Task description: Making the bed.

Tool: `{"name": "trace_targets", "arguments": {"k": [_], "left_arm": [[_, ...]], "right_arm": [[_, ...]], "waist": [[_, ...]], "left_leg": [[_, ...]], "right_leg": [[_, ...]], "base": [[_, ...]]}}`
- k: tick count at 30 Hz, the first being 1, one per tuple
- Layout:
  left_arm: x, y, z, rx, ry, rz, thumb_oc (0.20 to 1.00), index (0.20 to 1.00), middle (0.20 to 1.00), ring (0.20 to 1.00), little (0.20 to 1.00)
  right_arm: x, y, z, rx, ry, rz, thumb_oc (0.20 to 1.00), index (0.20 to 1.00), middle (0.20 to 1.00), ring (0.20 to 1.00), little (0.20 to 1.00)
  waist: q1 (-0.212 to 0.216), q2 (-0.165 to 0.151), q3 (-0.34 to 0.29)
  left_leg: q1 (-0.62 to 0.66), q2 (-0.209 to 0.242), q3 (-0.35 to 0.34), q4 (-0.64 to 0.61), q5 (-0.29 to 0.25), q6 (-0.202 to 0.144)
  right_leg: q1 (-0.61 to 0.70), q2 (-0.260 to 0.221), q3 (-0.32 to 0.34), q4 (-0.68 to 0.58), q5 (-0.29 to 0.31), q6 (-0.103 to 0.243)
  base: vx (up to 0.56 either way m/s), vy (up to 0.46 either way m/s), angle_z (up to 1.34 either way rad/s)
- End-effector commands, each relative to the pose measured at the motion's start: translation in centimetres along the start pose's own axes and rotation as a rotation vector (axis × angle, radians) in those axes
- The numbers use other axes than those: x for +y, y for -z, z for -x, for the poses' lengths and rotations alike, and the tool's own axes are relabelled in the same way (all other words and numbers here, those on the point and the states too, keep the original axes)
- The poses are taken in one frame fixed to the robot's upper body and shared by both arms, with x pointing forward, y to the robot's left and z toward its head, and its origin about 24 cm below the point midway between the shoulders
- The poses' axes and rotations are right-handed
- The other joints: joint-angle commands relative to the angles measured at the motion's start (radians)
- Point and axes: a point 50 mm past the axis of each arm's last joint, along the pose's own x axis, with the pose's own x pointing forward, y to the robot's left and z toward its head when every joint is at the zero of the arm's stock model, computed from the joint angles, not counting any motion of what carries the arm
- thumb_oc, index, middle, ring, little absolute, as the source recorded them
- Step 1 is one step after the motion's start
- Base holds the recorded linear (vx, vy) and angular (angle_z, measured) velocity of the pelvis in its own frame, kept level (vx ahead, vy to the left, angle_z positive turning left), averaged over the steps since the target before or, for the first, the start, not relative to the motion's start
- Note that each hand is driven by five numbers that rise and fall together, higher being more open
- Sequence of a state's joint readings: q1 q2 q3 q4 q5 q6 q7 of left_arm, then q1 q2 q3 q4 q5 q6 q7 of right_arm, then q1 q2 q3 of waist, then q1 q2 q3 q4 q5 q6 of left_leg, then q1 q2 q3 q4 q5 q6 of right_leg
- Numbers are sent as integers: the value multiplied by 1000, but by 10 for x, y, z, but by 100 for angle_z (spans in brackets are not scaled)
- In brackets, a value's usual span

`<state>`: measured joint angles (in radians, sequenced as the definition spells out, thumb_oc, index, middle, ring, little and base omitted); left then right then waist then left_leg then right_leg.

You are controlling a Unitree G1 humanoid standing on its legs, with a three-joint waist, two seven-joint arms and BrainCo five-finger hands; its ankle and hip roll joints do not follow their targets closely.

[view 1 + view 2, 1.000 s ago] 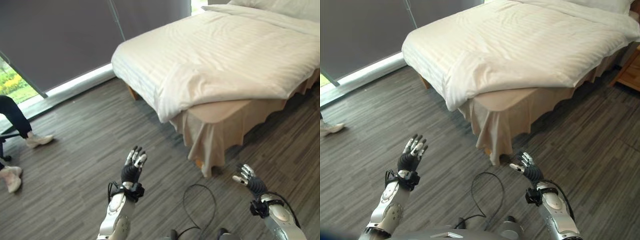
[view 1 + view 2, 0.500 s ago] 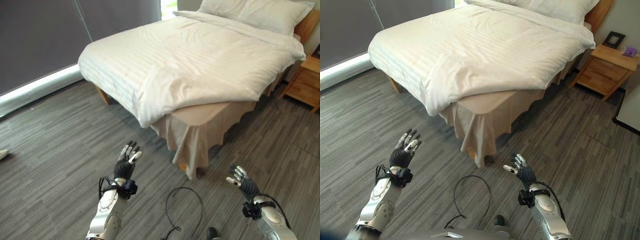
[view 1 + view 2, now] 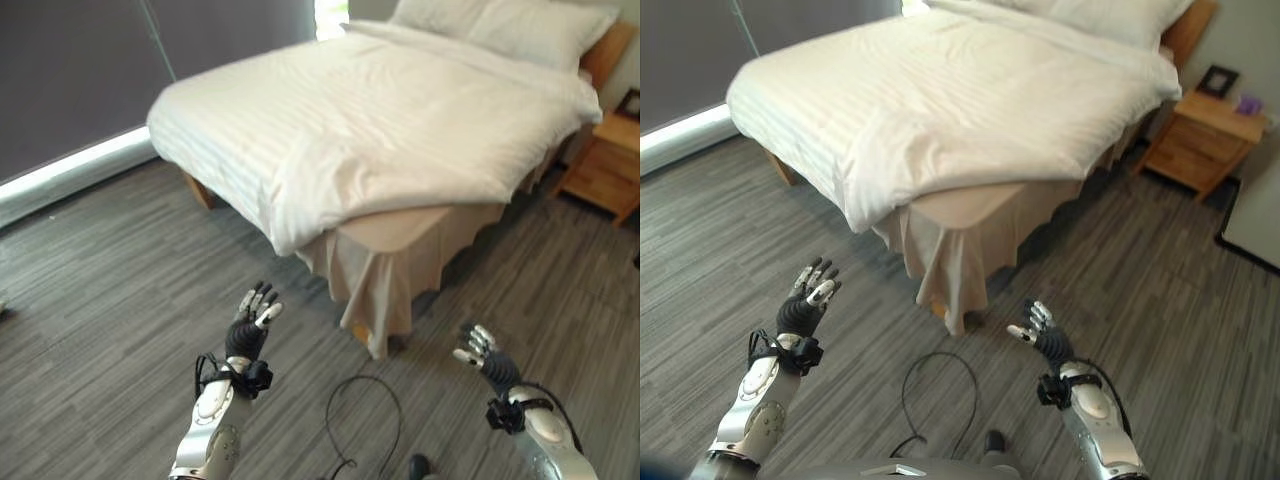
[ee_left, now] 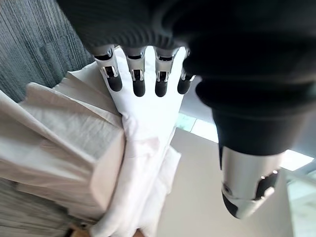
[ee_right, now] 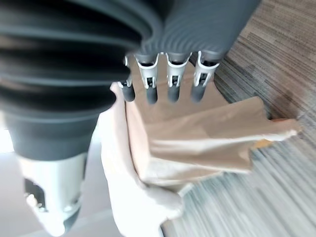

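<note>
A bed (image 3: 400,120) with a white striped duvet (image 3: 970,110) stands ahead of me. The duvet's near corner (image 3: 300,215) hangs askew and leaves the beige mattress corner (image 3: 395,228) and bed skirt (image 3: 940,265) bare. White pillows (image 3: 500,20) lie at the head end. My left hand (image 3: 250,325) is raised over the floor, short of the bed, fingers straight and empty. My right hand (image 3: 478,352) hovers low to the right of the bed's corner, fingers relaxed, holding nothing. The wrist views look past the fingers (image 4: 138,79) toward the bed corner (image 5: 197,133).
A wooden nightstand (image 3: 1200,140) with a small frame (image 3: 1220,80) on it stands right of the bed. Dark curtains (image 3: 90,60) cover the window wall at the left. Grey plank floor (image 3: 100,300) spreads between me and the bed.
The camera has swung right: the seated person's legs at the left have left the picture and the nightstand has come in. Both hands stay raised and open.
</note>
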<state>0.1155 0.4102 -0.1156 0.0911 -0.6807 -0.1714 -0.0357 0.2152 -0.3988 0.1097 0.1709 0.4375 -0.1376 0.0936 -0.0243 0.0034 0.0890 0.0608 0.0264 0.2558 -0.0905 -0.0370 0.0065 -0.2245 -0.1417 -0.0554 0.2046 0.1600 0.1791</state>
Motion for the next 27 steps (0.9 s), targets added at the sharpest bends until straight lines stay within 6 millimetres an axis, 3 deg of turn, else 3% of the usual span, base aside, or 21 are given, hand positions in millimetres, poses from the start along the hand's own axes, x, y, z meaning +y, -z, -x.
{"name": "trace_targets", "arguments": {"k": [1,3,4,5,6,7,8,9,10,12,13,14,16,18,19,21,22,23,27], "left_arm": [[-7,-40,-3,-175,132,-87,1000,1000,1000,1000,1000],[-3,-48,-2,-197,138,-94,1000,1000,1000,1000,1000],[-3,-48,-2,-196,138,-94,1000,1000,1000,1000,1000],[0,-54,-1,-225,144,-77,1000,1000,1000,1000,1000],[4,-65,1,-270,145,-49,1000,1000,1000,1000,1000],[4,-65,2,-270,145,-49,1000,1000,1000,1000,1000],[8,-83,0,-329,163,-27,1000,1000,1000,1000,1000],[8,-90,3,-373,165,-9,1000,1000,1000,1000,1000],[12,-90,4,-406,113,20,1000,1000,1000,1000,1000],[11,-86,2,-406,111,45,1000,1000,1000,1000,1000],[9,-82,-2,-419,94,85,1000,1000,1000,1000,1000],[9,-82,-1,-423,88,98,1000,1000,1000,1000,1000],[12,-82,3,-431,54,114,1000,1000,1000,1000,1000],[17,-77,5,-414,19,125,1000,1000,1000,1000,1000],[17,-76,5,-413,19,126,1000,1000,1000,1000,1000],[22,-73,7,-399,-14,117,1000,1000,1000,1000,1000],[25,-70,8,-386,-31,112,1000,1000,1000,1000,1000],[28,-68,10,-381,-72,83,1000,1000,1000,1000,1000],[32,-67,13,-382,-108,98,1000,1000,1000,1000,1000]], "right_arm": [[-10,-24,-3,-133,14,66,1000,1000,1000,1000,1000],[-14,-24,-3,-141,47,38,1000,1000,1000,1000,1000],[-13,-24,-3,-141,47,38,1000,1000,1000,1000,1000],[-15,-24,-2,-147,54,25,1000,1000,1000,1000,1000],[-19,-25,0,-153,61,26,1000,1000,1000,1000,1000],[-19,-25,0,-153,60,26,1000,1000,1000,1000,1000],[-27,-22,0,-134,91,70,1000,1000,1000,1000,1000],[-23,-29,1,-163,62,33,1000,1000,1000,1000,1000],[-22,-30,1,-171,48,21,1000,1000,1000,1000,1000],[-23,-36,-2,-197,50,19,1000,1000,1000,1000,1000],[-35,-47,-2,-244,98,30,1000,1000,1000,1000,1000],[-39,-52,-4,-258,116,40,1000,1000,1000,1000,1000],[-45,-58,-5,-276,148,53,1000,1000,1000,1000,1000],[-50,-62,-2,-284,168,78,1000,1000,1000,1000,1000],[-50,-62,-2,-283,168,79,1000,1000,1000,1000,1000],[-54,-66,0,-294,180,96,1000,1000,1000,1000,1000],[-54,-69,0,-301,181,105,1000,1000,1000,1000,1000],[-55,-71,-3,-302,174,134,1000,1000,1000,1000,1000],[-49,-67,-6,-295,163,97,1000,1000,1000,1000,1000]], "waist": [[-17,28,72],[-24,23,65],[-27,25,67],[-32,23,60],[-43,13,55],[-44,15,57],[-33,8,52],[-30,-5,45],[-22,-13,41],[-14,-20,35],[-5,-28,52],[8,-42,72],[20,-55,80],[29,-58,74],[30,-57,78],[43,-53,65],[52,-52,59],[78,-43,48],[76,-40,23]], "left_leg": [[49,31,-109,3,-1,17],[78,30,-92,3,-13,2],[81,34,-95,3,-15,1],[98,38,-90,3,-23,-13],[115,49,-96,3,-32,-33],[118,53,-97,3,-33,-34],[109,80,-104,3,8,-57],[97,96,-109,21,11,-68],[88,118,-115,79,12,-81],[62,129,-123,143,27,-86],[-37,160,-131,383,112,-101],[-102,156,-144,505,124,-99],[-138,168,-126,517,135,-92],[-177,203,-55,431,137,-100],[-170,204,-53,432,132,-101],[-187,168,-25,309,124,-106],[-195,138,-38,261,122,-103],[-198,81,-100,185,121,-94],[-143,63,-138,111,113,-85]], "right_leg": [[-56,-47,-21,315,1,31],[-76,-86,-90,211,-17,20],[-68,-83,-96,207,-18,19],[-74,-79,-136,111,-29,13],[-72,-47,-146,-22,-30,7],[-66,-43,-149,-28,-28,7],[-3,-20,-123,-96,-43,-5],[29,4,-99,-120,-68,-24],[52,33,-100,-126,-91,-44],[74,40,-119,-137,-98,-61],[143,52,-142,-170,-110,-104],[170,47,-157,-184,-115,-121],[214,44,-181,-217,-130,-128],[255,32,-209,-237,-138,-118],[263,33,-208,-239,-140,-117],[290,34,-224,-260,-145,-105],[301,36,-219,-268,-149,-102],[317,40,-213,-273,-162,-93],[329,35,-200,-274,-166,-90]], "base": [[221,65,-35],[267,-13,-19],[266,-81,-8],[360,-181,-13],[358,-181,-14],[353,-287,-4],[212,-277,25],[307,-396,39],[254,-312,46],[198,-245,23],[161,-309,4],[155,-305,30],[160,-169,50],[228,-91,25],[184,-10,47],[218,24,30],[329,73,-1],[302,84,-10],[233,94,-32]]}}
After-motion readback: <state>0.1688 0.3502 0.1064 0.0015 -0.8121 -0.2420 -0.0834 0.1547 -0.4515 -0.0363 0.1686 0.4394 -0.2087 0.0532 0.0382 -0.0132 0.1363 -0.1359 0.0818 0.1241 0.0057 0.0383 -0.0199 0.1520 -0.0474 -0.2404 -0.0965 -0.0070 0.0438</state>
